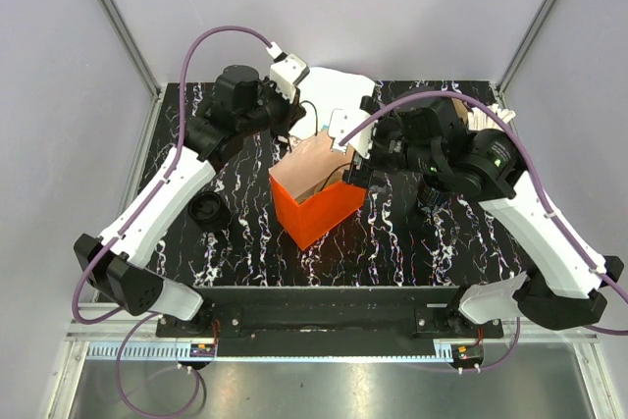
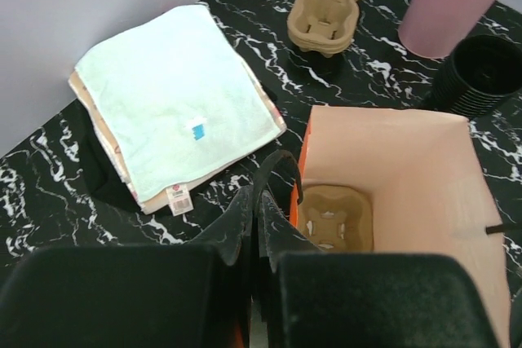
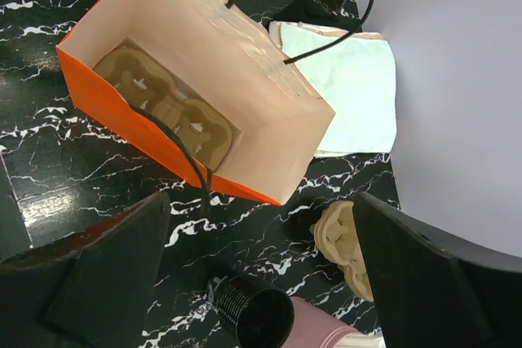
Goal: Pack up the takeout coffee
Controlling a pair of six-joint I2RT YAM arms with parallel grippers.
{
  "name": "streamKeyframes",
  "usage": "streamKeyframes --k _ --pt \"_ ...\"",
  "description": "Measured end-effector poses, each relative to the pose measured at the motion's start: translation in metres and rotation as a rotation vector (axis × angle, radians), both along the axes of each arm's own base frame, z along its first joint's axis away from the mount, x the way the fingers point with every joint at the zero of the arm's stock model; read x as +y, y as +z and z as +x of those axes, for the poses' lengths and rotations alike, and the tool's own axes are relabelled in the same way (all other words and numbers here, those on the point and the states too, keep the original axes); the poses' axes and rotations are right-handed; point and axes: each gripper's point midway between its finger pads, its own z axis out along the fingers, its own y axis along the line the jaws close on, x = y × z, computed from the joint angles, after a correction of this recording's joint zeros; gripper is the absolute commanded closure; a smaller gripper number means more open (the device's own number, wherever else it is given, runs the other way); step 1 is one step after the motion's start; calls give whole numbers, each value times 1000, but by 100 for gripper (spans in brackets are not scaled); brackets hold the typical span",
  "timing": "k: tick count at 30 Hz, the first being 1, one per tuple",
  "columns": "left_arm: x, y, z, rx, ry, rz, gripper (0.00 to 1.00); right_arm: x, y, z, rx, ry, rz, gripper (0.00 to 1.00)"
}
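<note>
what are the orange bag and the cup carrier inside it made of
Orange bag: looks like paper, matte, with creased walls and fold lines. Cup carrier inside it: probably molded pulp, tan with a rough fibrous look.

My top camera looks down from behind the arms; wrist cameras peer closely past left hand (image 2: 257,209) and right hand (image 3: 263,201) into one orange bag (image 1: 319,213).

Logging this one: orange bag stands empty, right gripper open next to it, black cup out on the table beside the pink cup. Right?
Not quite: the orange bag is not empty; a cardboard cup carrier lies on its bottom, clear in the right wrist view. The rest holds: right gripper open next to it, black cup on the table beside the pink cup.
</note>
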Motion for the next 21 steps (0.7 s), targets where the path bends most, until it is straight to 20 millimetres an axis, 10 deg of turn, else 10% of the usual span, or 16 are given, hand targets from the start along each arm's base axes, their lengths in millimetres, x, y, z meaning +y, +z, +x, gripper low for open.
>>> streamKeyframes --k 21 --pt "37 25 27 -67 164 -1 100 -16 29 18 -87 -140 87 0"
